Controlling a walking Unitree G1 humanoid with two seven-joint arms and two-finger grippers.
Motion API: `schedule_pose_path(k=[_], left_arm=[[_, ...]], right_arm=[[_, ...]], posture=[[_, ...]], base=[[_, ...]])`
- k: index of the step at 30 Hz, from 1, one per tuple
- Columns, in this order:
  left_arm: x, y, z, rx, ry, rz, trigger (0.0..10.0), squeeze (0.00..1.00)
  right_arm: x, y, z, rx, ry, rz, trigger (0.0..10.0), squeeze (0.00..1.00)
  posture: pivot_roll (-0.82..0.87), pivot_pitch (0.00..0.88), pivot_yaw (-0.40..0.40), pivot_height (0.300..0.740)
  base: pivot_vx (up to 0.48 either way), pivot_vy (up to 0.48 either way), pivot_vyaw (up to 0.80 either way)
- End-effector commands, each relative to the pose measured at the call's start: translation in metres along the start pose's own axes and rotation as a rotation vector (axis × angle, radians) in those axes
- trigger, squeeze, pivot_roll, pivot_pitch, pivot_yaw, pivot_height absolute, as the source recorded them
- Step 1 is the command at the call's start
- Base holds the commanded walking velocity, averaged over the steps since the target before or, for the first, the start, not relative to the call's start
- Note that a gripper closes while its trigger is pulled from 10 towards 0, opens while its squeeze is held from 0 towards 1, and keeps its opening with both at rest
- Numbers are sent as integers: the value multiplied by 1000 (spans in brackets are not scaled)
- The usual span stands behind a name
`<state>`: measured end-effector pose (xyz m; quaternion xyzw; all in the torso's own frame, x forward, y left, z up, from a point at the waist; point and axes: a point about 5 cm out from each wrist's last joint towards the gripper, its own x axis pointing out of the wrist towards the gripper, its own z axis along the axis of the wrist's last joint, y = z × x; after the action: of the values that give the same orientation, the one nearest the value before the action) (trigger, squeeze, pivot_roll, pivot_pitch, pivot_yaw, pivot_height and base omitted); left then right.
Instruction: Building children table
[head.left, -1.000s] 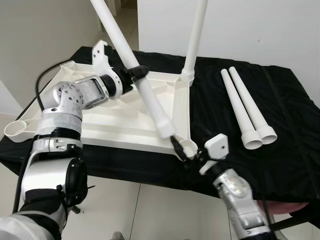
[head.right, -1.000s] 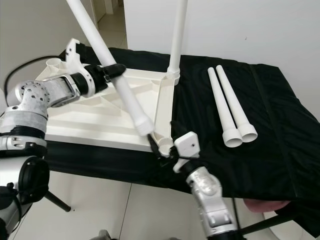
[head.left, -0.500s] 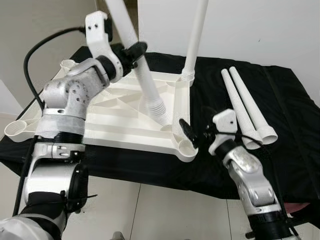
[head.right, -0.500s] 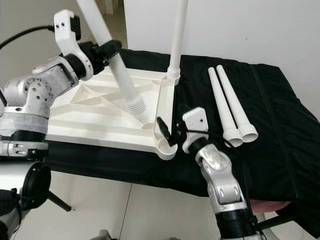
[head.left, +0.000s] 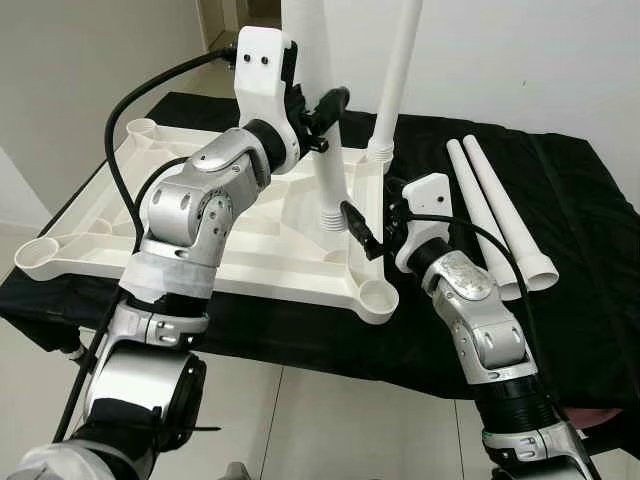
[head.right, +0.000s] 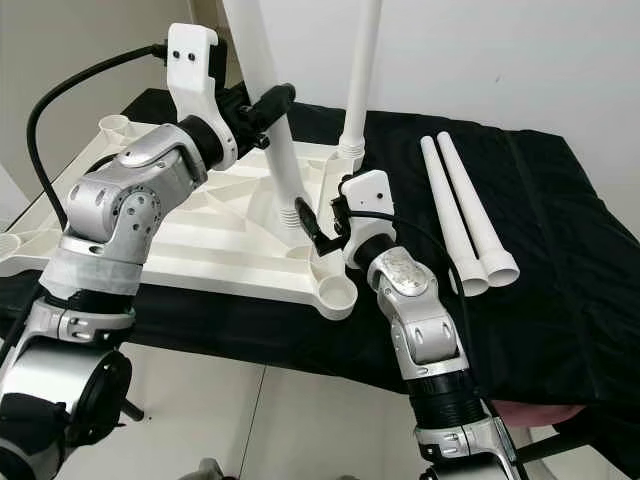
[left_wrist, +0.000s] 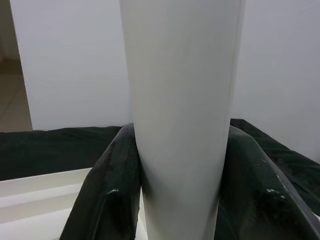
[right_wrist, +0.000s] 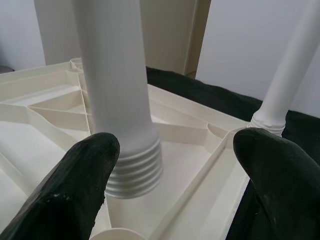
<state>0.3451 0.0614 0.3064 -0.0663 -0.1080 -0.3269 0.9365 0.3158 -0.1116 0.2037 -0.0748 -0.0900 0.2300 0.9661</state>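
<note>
Tabletop (head.left: 250, 250): white, upside down on black cloth (head.left: 580, 230), ribbed underside up, round leg sockets at corners.
L gripper (head.left: 322, 112): fingers clamped round a white table leg (head.left: 325, 160) – held nearly upright, threaded end low over tabletop underside, near the front-right corner socket (head.left: 377, 296) but not in it.
R gripper (head.left: 368, 222): fingers spread apart, holding nothing – just beside threaded end of held leg, above tabletop's right edge.
Fitted leg (head.left: 400, 75): stands upright in far-right corner socket.
Spare legs (head.left: 495, 225): two, lying side by side on cloth, right of tabletop, well apart from grippers.
</note>
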Motion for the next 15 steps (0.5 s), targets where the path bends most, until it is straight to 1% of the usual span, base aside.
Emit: schedule_pose_path(k=[1, 2, 3, 5, 6, 7, 8, 9, 10, 15], left_arm=[[1, -8, 2, 45, -22, -4, 10000, 0], [1, -8, 2, 45, -22, -4, 10000, 0], [1, -13, 1, 48, -25, -14, 10000, 0], [1, -13, 1, 48, -25, -14, 10000, 0], [1, -18, 1, 50, -28, -21, 10000, 0], [1, -18, 1, 50, -28, -21, 10000, 0], [2, -31, -2, 50, -28, -49, 10000, 0], [3, -35, -3, 49, -27, -57, 10000, 0], [3, -35, -3, 49, -27, -57, 10000, 0], [4, -46, -3, 41, -35, -91, 10000, 0]], right_arm=[[6, 3, 2, 1, 11, 8, 10000, 0], [6, 3, 2, 1, 11, 8, 10000, 0], [9, 6, 2, 2, 17, 14, 10000, 0], [9, 6, 2, 2, 17, 14, 10000, 0], [12, 9, -1, -4, 32, 24, 10000, 0], [12, 9, -1, -4, 32, 24, 10000, 0], [17, 17, -8, -30, 69, 64, 10000, 0], [18, 20, -10, -39, 79, 80, 10000, 0], [18, 20, -10, -39, 79, 80, 10000, 0], [20, 25, -15, -42, 105, 104, 10000, 0]], posture=[[-34, 0, -6, 740], [-34, 0, -6, 740], [-31, 0, -5, 740], [-31, 0, -5, 740], [-31, 0, -5, 740], [-31, 0, -5, 740], [-23, 0, -7, 740], [-22, 0, -8, 740], [-22, 0, -8, 740], [-21, 0, -10, 740]], base=[[0, 0, 0], [0, 0, 0], [0, 0, 0], [0, 0, 0], [0, 0, 0], [0, 0, 0], [0, 0, 0], [0, 0, 0], [0, 0, 0], [0, 0, 0]])
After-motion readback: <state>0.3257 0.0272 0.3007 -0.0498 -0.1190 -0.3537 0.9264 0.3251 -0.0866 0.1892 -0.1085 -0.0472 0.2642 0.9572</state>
